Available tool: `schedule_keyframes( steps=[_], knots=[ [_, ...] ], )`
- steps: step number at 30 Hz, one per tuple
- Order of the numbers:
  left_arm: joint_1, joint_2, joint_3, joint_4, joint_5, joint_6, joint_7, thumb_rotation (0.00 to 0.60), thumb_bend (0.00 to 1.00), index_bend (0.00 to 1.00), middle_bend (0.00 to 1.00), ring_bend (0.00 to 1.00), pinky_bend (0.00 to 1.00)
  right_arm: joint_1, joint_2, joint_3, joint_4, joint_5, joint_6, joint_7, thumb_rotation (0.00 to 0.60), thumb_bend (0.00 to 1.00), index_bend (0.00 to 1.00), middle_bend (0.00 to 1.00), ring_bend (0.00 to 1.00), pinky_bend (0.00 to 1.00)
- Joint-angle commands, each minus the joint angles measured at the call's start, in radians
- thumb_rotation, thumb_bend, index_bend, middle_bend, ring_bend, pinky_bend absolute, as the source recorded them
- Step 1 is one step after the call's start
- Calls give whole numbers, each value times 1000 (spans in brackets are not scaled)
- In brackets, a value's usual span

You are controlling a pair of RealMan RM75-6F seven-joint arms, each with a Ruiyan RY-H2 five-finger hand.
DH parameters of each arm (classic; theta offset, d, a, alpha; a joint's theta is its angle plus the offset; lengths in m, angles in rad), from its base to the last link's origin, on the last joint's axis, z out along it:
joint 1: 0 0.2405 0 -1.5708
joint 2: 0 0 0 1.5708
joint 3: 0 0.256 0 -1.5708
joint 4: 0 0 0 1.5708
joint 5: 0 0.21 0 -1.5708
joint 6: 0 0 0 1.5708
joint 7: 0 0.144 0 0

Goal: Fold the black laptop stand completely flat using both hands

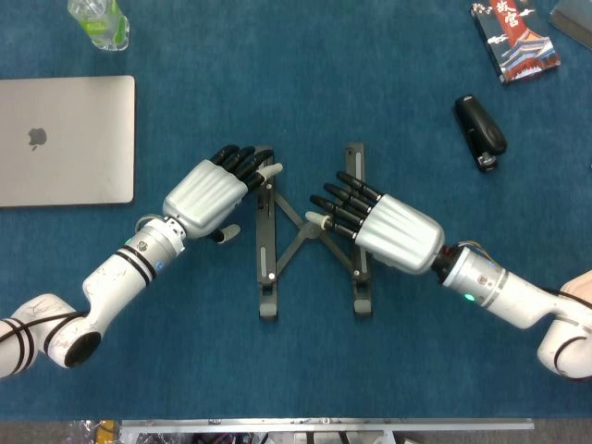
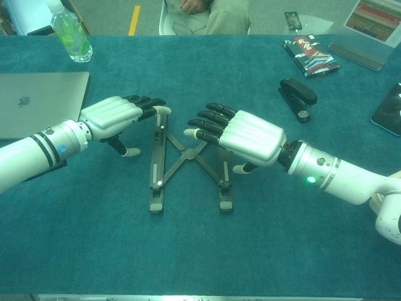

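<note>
The black laptop stand [image 1: 267,250] lies on the blue table, its two long rails spread apart and joined by a crossed brace [image 1: 298,231]. My left hand [image 1: 207,192] is at the far end of the left rail, fingers [image 1: 244,162] stretched out over the rail's top and thumb hanging beside it. Above the right rail [image 1: 362,282] my right hand [image 1: 392,232] has its spread fingers [image 1: 339,199] reaching over the brace. Neither hand grips anything. In the chest view the stand [image 2: 157,179] sits between the left hand [image 2: 113,115] and the right hand [image 2: 249,134].
A shut silver laptop [image 1: 65,139] lies at the left with a water bottle [image 1: 98,22] behind it. A black stapler [image 1: 480,131] and a printed box [image 1: 514,37] are at the right rear. A dark phone [image 2: 390,110] lies at the right edge.
</note>
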Motion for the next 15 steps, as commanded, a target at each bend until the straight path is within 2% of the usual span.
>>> schedule_keyframes(
  steps=[1,15],
  knots=[
    [-3,-4,1,5,0,-3,4,600,247,0,0,0,83,3,-5,0,5,3,-2,3,600,0,0,67,0,48],
    [-8,-18,4,13,-4,-13,-12,600,247,0,0,0,83,15,-28,2,26,16,-5,4,600,0,0,67,0,48]
  ],
)
